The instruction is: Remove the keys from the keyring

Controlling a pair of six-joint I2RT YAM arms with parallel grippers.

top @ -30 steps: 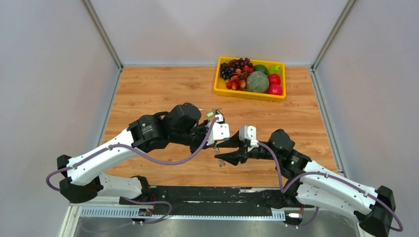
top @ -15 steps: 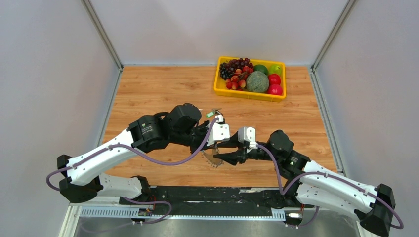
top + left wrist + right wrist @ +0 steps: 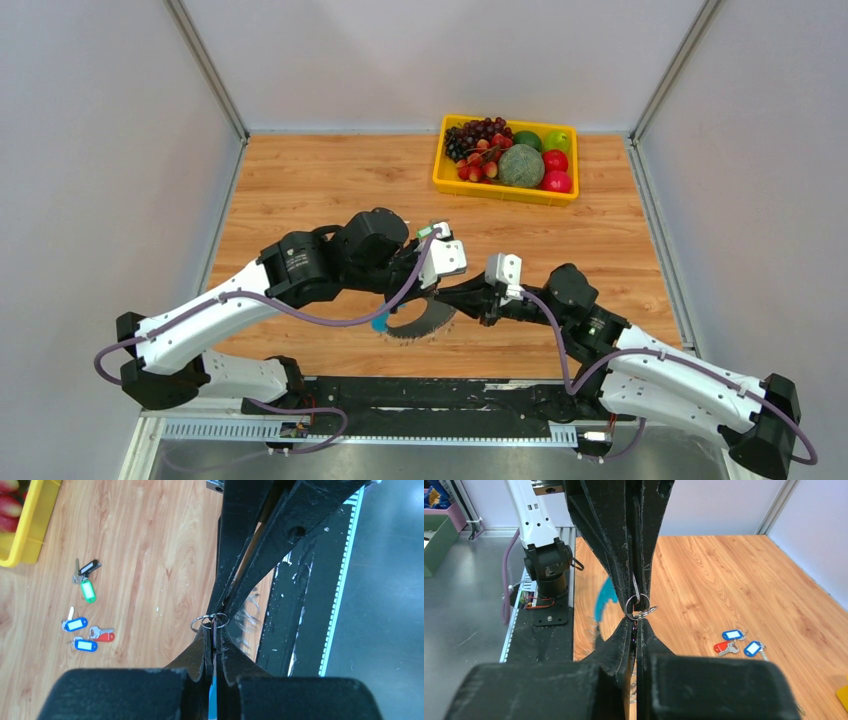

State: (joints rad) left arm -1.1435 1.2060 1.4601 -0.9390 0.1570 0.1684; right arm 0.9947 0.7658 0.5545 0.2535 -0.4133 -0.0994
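My left gripper (image 3: pixel 433 294) and right gripper (image 3: pixel 449 297) meet tip to tip above the table's near middle, both shut. Below them hangs the keyring (image 3: pixel 422 322), a grey jagged-edged arc with a blue section (image 3: pixel 380 323). In the left wrist view small wire rings (image 3: pixel 210 621) sit at my left gripper (image 3: pixel 214 631) tips, with a blue strip (image 3: pixel 213 700) between the fingers. In the right wrist view my right gripper (image 3: pixel 636 624) pinches the wire rings (image 3: pixel 639 607); the blue section (image 3: pixel 605 600) is blurred. Several keys lie loose on the table: black (image 3: pixel 88 567), green (image 3: pixel 88 590), red (image 3: pixel 103 636), blue (image 3: pixel 732 634).
A yellow tray (image 3: pixel 503 192) of fruit stands at the back right; its corner shows in the left wrist view (image 3: pixel 25 535). The black base rail (image 3: pixel 420 395) runs along the table's near edge. Grey walls close in the left, right and back sides.
The grey jagged hoop has swung out leftward below the grippers and its blue section has come into view. My right gripper has risen slightly toward the left one.
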